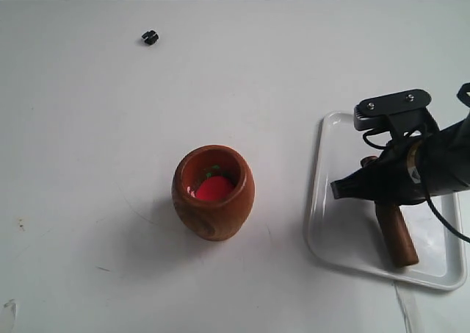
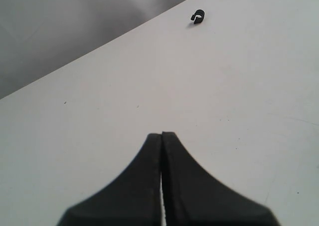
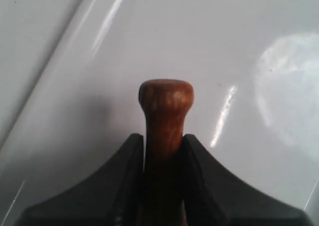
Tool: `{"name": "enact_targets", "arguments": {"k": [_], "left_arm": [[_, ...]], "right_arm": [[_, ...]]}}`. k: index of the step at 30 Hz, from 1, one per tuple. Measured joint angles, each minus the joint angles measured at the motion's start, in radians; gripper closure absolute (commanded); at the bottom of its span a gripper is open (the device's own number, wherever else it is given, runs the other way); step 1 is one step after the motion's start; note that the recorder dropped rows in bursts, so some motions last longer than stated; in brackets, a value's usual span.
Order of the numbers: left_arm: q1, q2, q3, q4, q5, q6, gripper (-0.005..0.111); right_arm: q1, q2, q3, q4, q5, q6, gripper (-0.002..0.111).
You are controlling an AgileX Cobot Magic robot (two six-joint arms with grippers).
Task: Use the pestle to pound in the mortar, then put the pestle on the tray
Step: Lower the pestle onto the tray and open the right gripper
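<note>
The mortar (image 1: 214, 214) stands upright at the table's middle, a red and green item (image 1: 214, 189) inside its mouth. My right gripper (image 1: 373, 181) is over the white tray (image 1: 330, 234) at the right, shut on the narrow handle of the pestle (image 1: 397, 238). The thick end of the pestle points toward the tray's near edge, low over or on it. In the right wrist view the pestle's knob (image 3: 166, 97) sticks out past my right gripper (image 3: 163, 137) above the glossy tray (image 3: 249, 46). My left gripper (image 2: 162, 135) is shut on nothing above bare table, and the exterior view does not show it.
A tiny black object (image 1: 150, 37) lies far back left on the white table (image 1: 88, 164); it is also ahead of the left gripper as a tiny black object (image 2: 198, 17). The table's far edge (image 2: 99, 41) meets a grey background.
</note>
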Motion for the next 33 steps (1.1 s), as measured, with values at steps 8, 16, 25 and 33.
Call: {"name": "enact_targets", "arguments": {"k": [8,16,25,33], "left_arm": [[0.0,0.0,0.0,0.0,0.0,0.0,0.107],[0.0,0.0,0.0,0.0,0.0,0.0,0.107],[0.0,0.0,0.0,0.0,0.0,0.0,0.107],[0.0,0.0,0.0,0.0,0.0,0.0,0.107]], "right_arm": [[-0.005,0.003,0.0,0.001,-0.077,-0.004,0.071],[-0.005,0.003,0.0,-0.006,-0.088,-0.017,0.037],[-0.005,-0.002,0.0,-0.077,-0.158,-0.018,0.037],[-0.005,-0.139,0.0,-0.09,-0.286,-0.018,0.043]]}}
